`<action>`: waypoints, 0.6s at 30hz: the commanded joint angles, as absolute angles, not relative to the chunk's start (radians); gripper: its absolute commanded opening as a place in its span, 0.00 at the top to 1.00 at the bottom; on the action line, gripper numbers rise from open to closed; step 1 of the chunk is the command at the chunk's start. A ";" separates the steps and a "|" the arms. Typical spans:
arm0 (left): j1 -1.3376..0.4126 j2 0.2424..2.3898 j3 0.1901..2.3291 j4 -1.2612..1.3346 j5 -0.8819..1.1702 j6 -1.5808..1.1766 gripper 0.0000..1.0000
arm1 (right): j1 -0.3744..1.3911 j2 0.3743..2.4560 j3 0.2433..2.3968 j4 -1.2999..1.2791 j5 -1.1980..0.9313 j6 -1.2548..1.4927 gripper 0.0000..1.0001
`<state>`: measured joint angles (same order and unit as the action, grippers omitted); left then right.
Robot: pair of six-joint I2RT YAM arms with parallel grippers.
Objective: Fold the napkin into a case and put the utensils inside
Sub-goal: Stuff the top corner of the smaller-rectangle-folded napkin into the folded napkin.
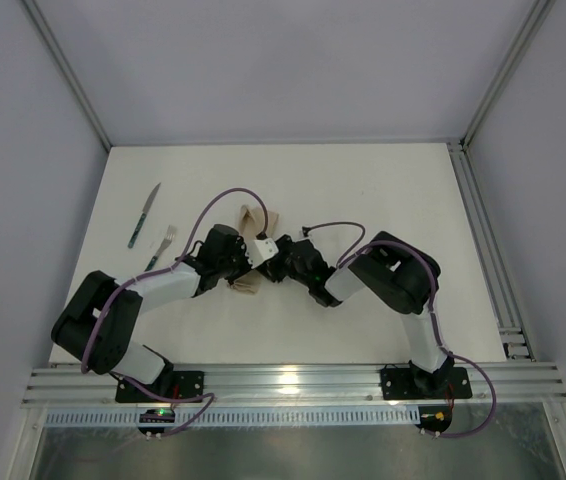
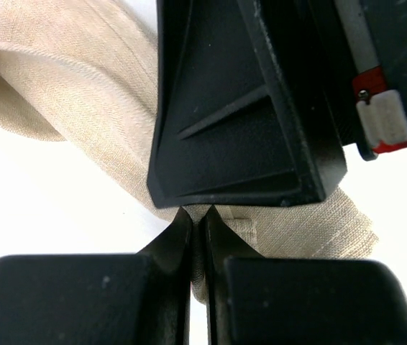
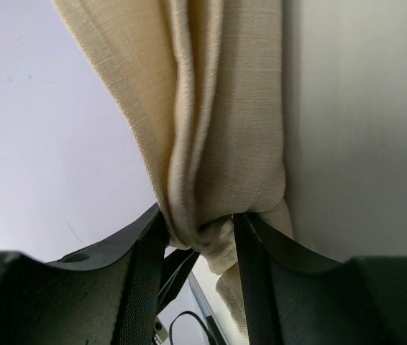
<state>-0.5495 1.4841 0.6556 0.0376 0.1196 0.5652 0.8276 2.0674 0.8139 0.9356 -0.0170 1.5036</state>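
Observation:
The beige napkin [image 1: 255, 219] lies bunched at the table's middle, mostly under both grippers; one end shows above them and one below [image 1: 246, 287]. My left gripper [image 1: 246, 262] is shut on a thin edge of the napkin [image 2: 88, 93], its jaws almost touching. The black body of the right gripper fills the left wrist view right above them. My right gripper [image 1: 268, 262] is part open around a thick gathered fold of the napkin [image 3: 218, 122]. The knife [image 1: 143, 217] and fork [image 1: 161, 246], with teal handles, lie at the left, apart from both grippers.
An aluminium rail [image 1: 483, 240] runs along the table's right edge. Grey enclosure walls stand on the left, back and right. Purple cables [image 1: 225, 200] loop over both wrists.

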 commanded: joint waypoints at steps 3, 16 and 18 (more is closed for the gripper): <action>-0.555 1.489 0.664 0.046 0.169 0.561 1.00 | 0.833 2.065 0.836 0.882 0.031 1.503 0.54; -0.551 1.483 0.704 -0.055 0.230 0.565 0.76 | 0.831 2.121 0.856 0.928 0.048 1.535 0.94; -0.534 1.467 0.729 -0.101 0.259 0.552 0.71 | 0.830 2.128 0.844 0.951 0.051 1.545 0.96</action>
